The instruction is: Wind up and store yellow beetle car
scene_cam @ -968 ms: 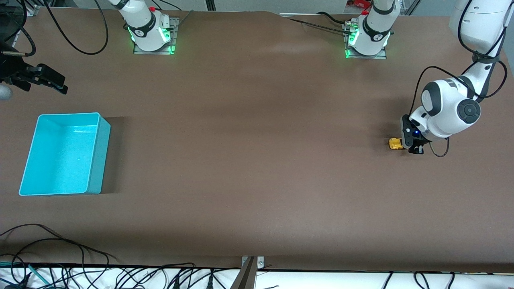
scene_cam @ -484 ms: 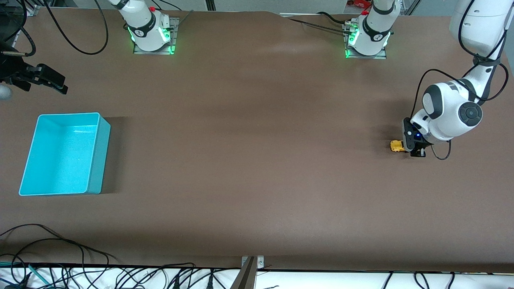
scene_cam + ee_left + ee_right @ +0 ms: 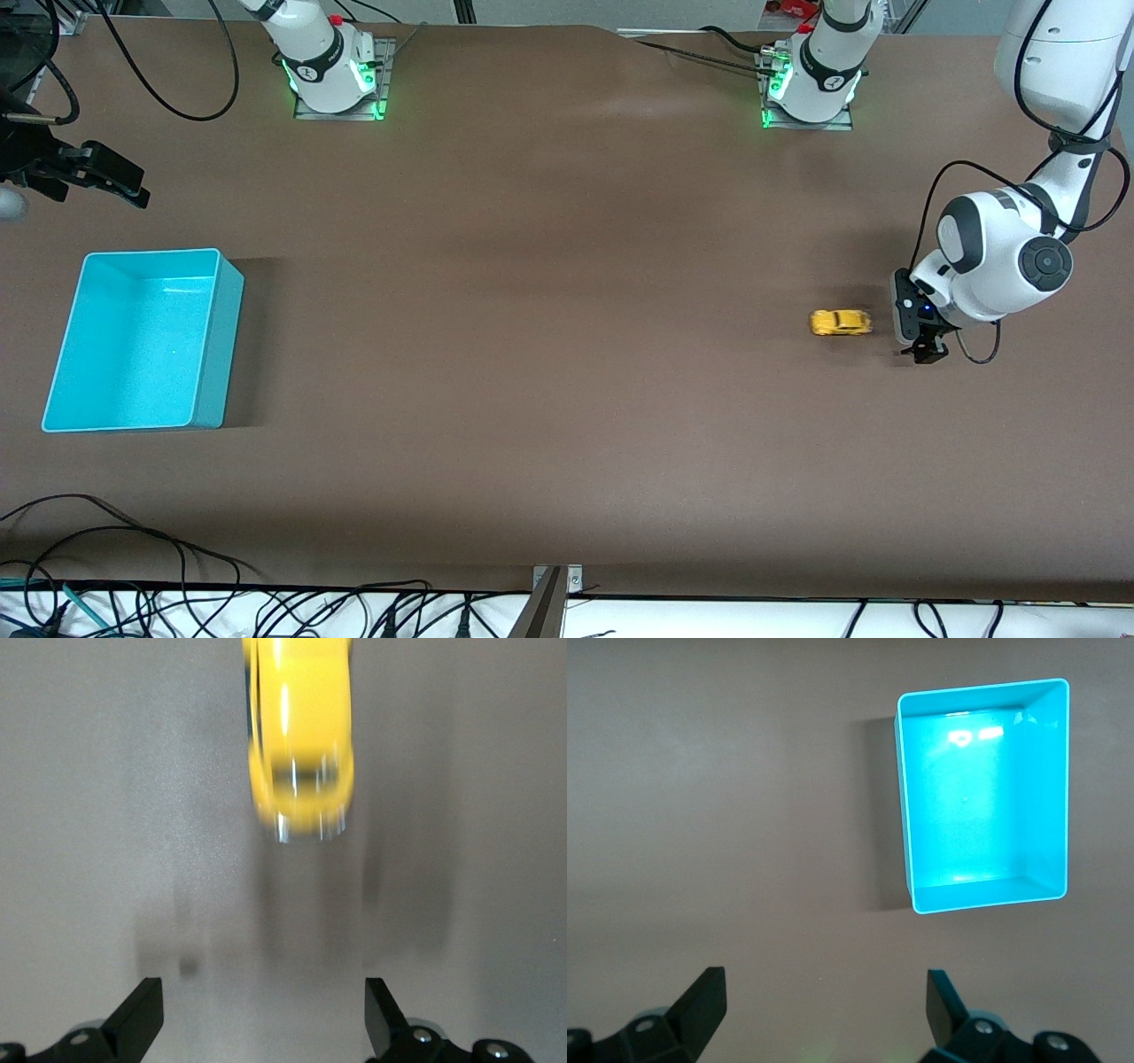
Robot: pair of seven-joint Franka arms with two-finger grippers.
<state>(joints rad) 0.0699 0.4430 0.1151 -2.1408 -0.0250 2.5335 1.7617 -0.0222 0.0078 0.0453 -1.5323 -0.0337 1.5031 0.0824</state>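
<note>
Yellow beetle car [image 3: 840,322] with dark windows, turquoise bin [image 3: 142,341], brown table [image 3: 549,354], white-and-black arms, green-lit bases

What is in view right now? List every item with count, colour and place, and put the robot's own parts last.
yellow beetle car: one, yellow, on the table toward the left arm's end, apart from the gripper.
turquoise bin: one, turquoise, nothing in it, toward the right arm's end.
table: one, brown.
cables: many, black, along the table edge nearest the front camera.
left gripper: one, black, open, low beside the car.
right gripper: one, black, open, waiting over the table, beside the bin.
</note>
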